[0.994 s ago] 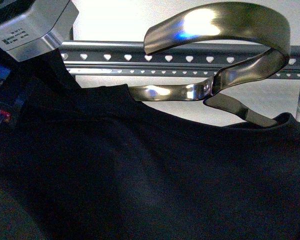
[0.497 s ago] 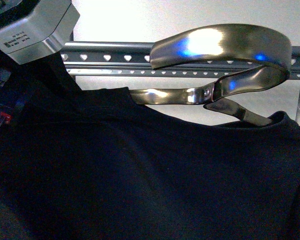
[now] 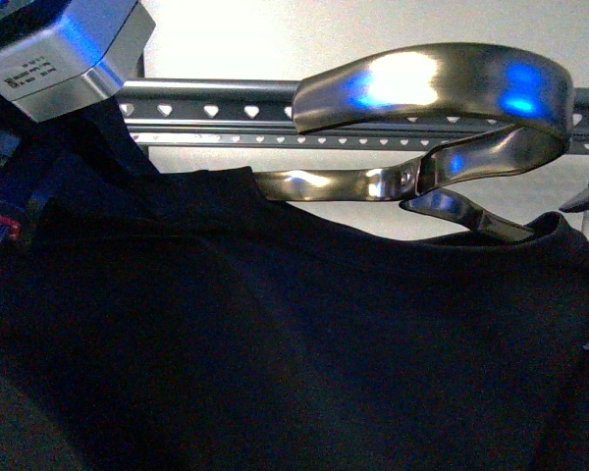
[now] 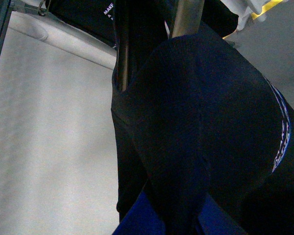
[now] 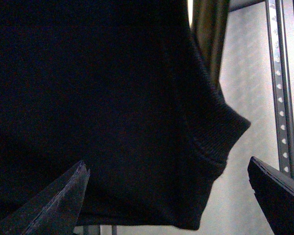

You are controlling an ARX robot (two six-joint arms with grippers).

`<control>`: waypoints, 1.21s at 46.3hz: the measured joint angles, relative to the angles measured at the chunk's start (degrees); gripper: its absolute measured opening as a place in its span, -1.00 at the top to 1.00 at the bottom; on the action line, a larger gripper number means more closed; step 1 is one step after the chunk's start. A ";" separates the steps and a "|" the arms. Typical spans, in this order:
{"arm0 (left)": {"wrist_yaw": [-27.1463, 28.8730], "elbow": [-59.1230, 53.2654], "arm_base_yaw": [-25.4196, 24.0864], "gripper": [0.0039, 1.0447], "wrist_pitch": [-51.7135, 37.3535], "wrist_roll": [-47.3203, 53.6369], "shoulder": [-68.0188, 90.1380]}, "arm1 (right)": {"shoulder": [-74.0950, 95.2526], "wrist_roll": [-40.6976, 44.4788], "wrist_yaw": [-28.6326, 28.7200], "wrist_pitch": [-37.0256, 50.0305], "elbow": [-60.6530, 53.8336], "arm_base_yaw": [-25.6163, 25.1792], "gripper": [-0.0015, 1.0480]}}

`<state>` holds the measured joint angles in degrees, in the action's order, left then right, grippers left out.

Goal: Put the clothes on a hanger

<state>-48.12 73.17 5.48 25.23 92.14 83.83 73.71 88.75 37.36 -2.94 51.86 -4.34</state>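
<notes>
The clothes [image 3: 275,324], a black T-shirt, fill the lower front view, draped over a shiny metal hanger with a curved hook [image 3: 432,83]. The hook sits in front of the rack's grey rail with heart-shaped holes. My left gripper [image 4: 174,223] is shut on a fold of the clothes [image 4: 201,122] between its blue fingers [image 4: 137,220]; the blue and white print [image 4: 282,132] shows at the side. My right gripper [image 5: 169,196] is open, its dark fingers [image 5: 54,205] either side of the shirt's ribbed collar edge [image 5: 220,142], not touching it.
My left arm's grey housing [image 3: 64,49] is at the top left of the front view. The rack's rail [image 5: 279,83] runs behind the shirt in the right wrist view. A pale wall lies behind the rack. A dark tip [image 3: 584,201] shows at the right edge.
The shiny hook has dropped a little and now overlaps the rail. The shirt's right shoulder has risen slightly. A dark tip has come in at the right edge.
</notes>
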 joint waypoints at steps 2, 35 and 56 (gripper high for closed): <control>0.00 0.00 0.00 0.93 0.00 0.02 0.00 | 1.68 -0.81 -0.66 -0.02 1.86 0.57 -0.86; 0.24 0.00 -0.02 0.93 -0.07 0.02 0.00 | 15.02 -18.69 -1.97 9.90 10.97 3.17 0.62; -0.55 0.02 0.00 0.02 -0.37 0.07 0.00 | 14.14 -16.96 0.20 3.45 5.97 -2.51 0.89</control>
<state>-48.66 73.19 5.48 24.86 92.20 83.83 87.85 71.79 37.56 0.51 57.82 -6.85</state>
